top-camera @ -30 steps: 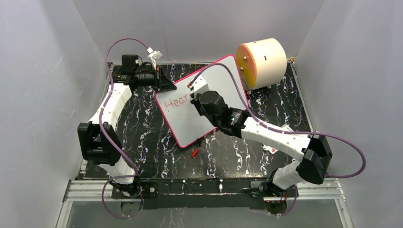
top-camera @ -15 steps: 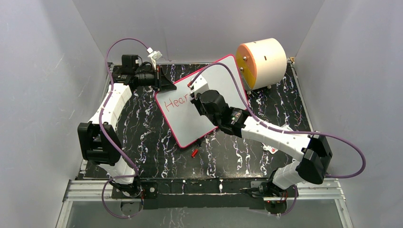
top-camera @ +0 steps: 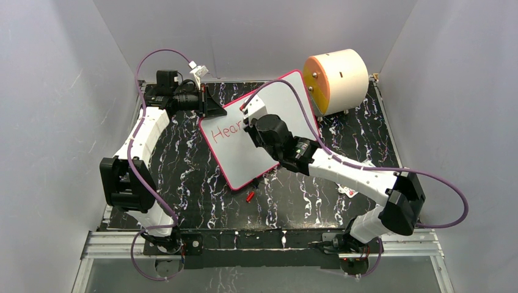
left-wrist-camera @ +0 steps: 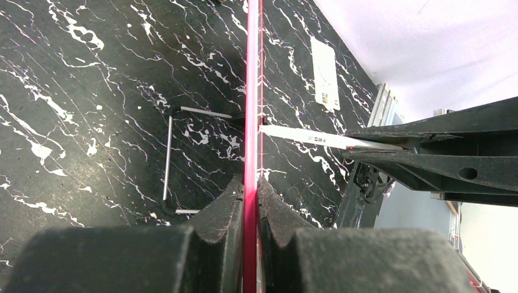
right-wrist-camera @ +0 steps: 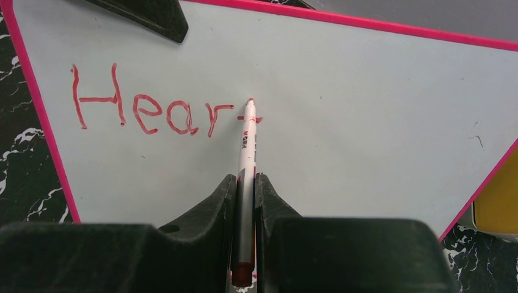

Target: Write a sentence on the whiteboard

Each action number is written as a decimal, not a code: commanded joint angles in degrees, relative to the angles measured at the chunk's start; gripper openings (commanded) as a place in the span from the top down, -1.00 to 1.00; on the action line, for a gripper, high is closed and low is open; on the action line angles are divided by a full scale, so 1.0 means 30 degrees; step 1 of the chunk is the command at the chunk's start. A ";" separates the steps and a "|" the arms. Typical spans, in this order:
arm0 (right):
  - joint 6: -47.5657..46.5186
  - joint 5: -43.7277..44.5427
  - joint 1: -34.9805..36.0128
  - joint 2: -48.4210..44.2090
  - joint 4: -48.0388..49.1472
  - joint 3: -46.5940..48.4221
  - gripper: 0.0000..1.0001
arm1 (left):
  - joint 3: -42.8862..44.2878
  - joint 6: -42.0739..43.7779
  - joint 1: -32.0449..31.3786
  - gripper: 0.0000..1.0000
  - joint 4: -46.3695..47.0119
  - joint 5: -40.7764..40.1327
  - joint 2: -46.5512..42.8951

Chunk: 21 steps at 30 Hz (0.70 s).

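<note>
Right wrist view: right gripper is clamped on a white marker. The barrel stands upright between the two dark fingers, with a red end at the bottom. The marker tip touches the whiteboard just right of the red lettering. The sentence reads "Hear", plus a short cross stroke at the tip that the barrel partly hides. The lettering lies up and left of the gripper, close to the board's left rim.

Left wrist view: left gripper is pinched tight on the board's pink rim. The board shows edge-on, running straight away from the fingers. The marker shows to the right of the rim, its tip against the board face.

Top external view: the left gripper sits at the board's upper-left edge and the right gripper over its middle. I cannot tell whether the board's lower edge rests on the black marbled table. A cream cylinder with an orange face stands just beside the board's far-right corner. A small red piece lies on the table near the board's near corner.
</note>
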 commanded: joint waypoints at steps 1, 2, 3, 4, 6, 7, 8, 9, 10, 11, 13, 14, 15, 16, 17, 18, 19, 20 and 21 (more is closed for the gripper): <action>0.0265 -0.0470 -0.0134 0.0153 -0.0607 0.1066 1.00 | -0.0414 0.0211 -0.0226 1.00 -0.1060 0.0201 -0.0336; 0.0265 -0.0545 -0.0144 0.0117 -0.0824 0.1081 1.00 | -0.0421 0.0208 -0.0226 1.00 -0.1053 0.0203 -0.0336; 0.0265 -0.0620 -0.0129 0.0090 -0.1013 0.1092 1.00 | -0.0429 0.0212 -0.0226 1.00 -0.1052 0.0203 -0.0332; 0.0265 -0.0706 -0.0149 0.0065 -0.1223 0.1121 1.00 | -0.0441 0.0190 -0.0226 1.00 -0.1059 0.0203 -0.0335; 0.0690 -0.0736 -0.0128 0.0026 -0.1615 0.1110 1.00 | -0.0415 0.0205 -0.0226 1.00 -0.1062 0.0185 -0.0335; 0.0750 -0.0743 -0.0131 0.0006 -0.1778 0.1098 1.00 | -0.0421 0.0189 -0.0226 1.00 -0.1053 0.0193 -0.0332; 0.0787 -0.0736 -0.0146 -0.0004 -0.1952 0.1078 1.00 | -0.0418 0.0209 -0.0226 1.00 -0.1052 0.0184 -0.0328; 0.0817 -0.0776 -0.0129 -0.0009 -0.2065 0.1068 1.00 | -0.0422 0.0190 -0.0226 1.00 -0.1052 0.0201 -0.0335; 0.0847 -0.0770 -0.0142 -0.0010 -0.2164 0.1067 1.00 | -0.0415 0.0188 -0.0234 1.00 -0.1052 0.0196 -0.0350; 0.0843 -0.0806 -0.0129 -0.0010 -0.2238 0.1041 1.00 | -0.0432 0.0195 -0.0227 1.00 -0.1052 0.0199 -0.0360; 0.0909 -0.0773 -0.0127 0.0019 -0.2359 0.0995 1.00 | -0.0433 0.0202 -0.0226 1.00 -0.1054 0.0198 -0.0336; 0.0924 -0.0770 -0.0138 0.0005 -0.2431 0.0981 1.00 | -0.0427 0.0204 -0.0226 1.00 -0.1074 0.0199 -0.0351; 0.0937 -0.0732 -0.0143 0.0018 -0.2495 0.0957 1.00 | -0.0438 0.0211 -0.0226 1.00 -0.1055 0.0181 -0.0350; 0.0939 -0.0735 -0.0129 -0.0006 -0.2547 0.0925 1.00 | -0.0417 0.0212 -0.0226 1.00 -0.1059 0.0200 -0.0363; 0.0939 -0.0677 -0.0142 -0.0049 -0.2598 0.0891 1.00 | -0.0429 0.0190 -0.0226 1.00 -0.1053 0.0177 -0.0365; 0.0965 -0.0659 -0.0129 -0.0062 -0.2616 0.0851 1.00 | -0.0438 0.0202 -0.0226 1.00 -0.1052 0.0160 -0.0350; 0.0968 -0.0645 -0.0153 -0.0108 -0.2643 0.0820 1.00 | -0.0424 0.0193 -0.0226 1.00 -0.1052 0.0172 -0.0363; 0.0968 -0.0625 -0.0130 -0.0173 -0.2701 0.0805 1.00 | -0.0415 0.0203 -0.0226 1.00 -0.1052 0.0170 -0.0361; 0.0998 -0.0619 -0.0135 -0.0217 -0.2734 0.0803 1.00 | -0.0421 0.0211 -0.0226 1.00 -0.1048 0.0173 -0.0350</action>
